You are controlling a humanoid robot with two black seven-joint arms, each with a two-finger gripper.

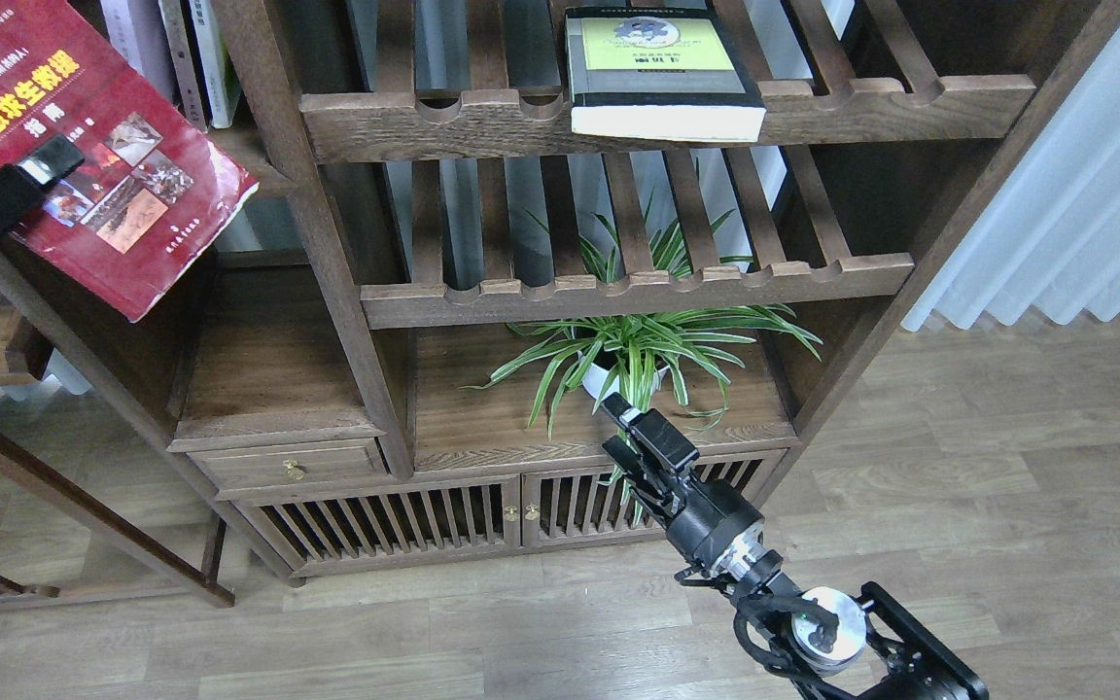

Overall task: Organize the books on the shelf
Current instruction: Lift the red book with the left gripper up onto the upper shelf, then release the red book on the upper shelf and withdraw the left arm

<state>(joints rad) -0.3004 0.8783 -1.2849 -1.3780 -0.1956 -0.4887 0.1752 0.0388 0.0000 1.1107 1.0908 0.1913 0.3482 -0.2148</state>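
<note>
So the left gripper [11, 194] is up at the far left with the red book [84, 146] clamped in it, one finger lying flat across the cover near the lower photos. The book is off any surface, tilted, with its near corner hanging down over the left side of the bookcase [327, 233]. Behind it, on the upper left shelf [249, 146], a few pale books [166, 53] stand upright, and one of those looks like the lavender-white one, though the red cover hides most of that row so I wouldn't swear to it.

The thick grey-black book [662, 73] lies flat on the top slatted rack [521, 122], its page edge sticking out past the scalloped front rail. That one hasn't been dealt with yet.

The right gripper [633, 428] hangs low in front of the spider plant [633, 355], well away from any book. It's dark and seen nearly end-on, but the fingers are apart. It doesn't seem to be carrying anything.

My read: we're mid-carry on the red book. Next move is to turn it upright and slide it in beside the standing ones on that left shelf. The gap is left of those books, away from the post, so it'll need lining up spine-out before pushing in. After that, the grey-black one comes off the rack.
</note>
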